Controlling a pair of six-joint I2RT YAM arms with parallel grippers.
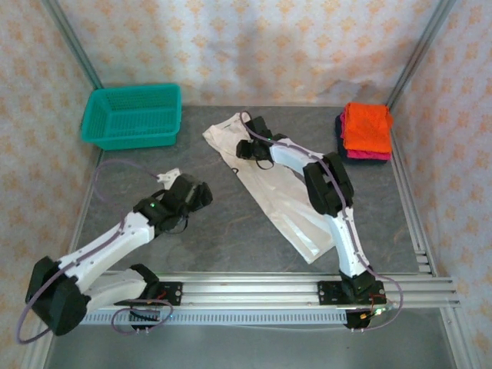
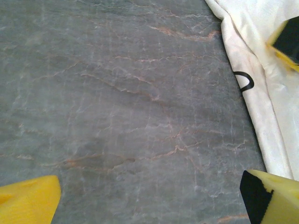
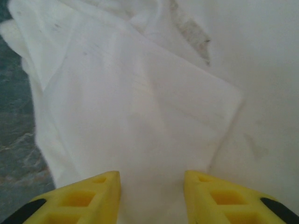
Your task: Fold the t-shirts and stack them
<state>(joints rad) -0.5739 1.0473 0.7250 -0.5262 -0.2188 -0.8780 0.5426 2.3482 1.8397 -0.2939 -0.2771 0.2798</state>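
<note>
One white t-shirt (image 1: 269, 184), laid out as a long narrow strip, slants across the middle of the table (image 1: 192, 246) from far left to near right. The right claw (image 1: 250, 144) sits over the shirt's far end, its fingers (image 3: 93, 198) parted with flat white cloth showing between them. The left claw (image 1: 196, 192) is just left of the shirt over bare table, spread wide and empty, with the shirt's edge at its side. One folded stack (image 1: 365, 127), orange over pink and dark, rests in the far right corner, well apart from the shirt, and one teal basket (image 1: 134, 115) stands at far left.
</note>
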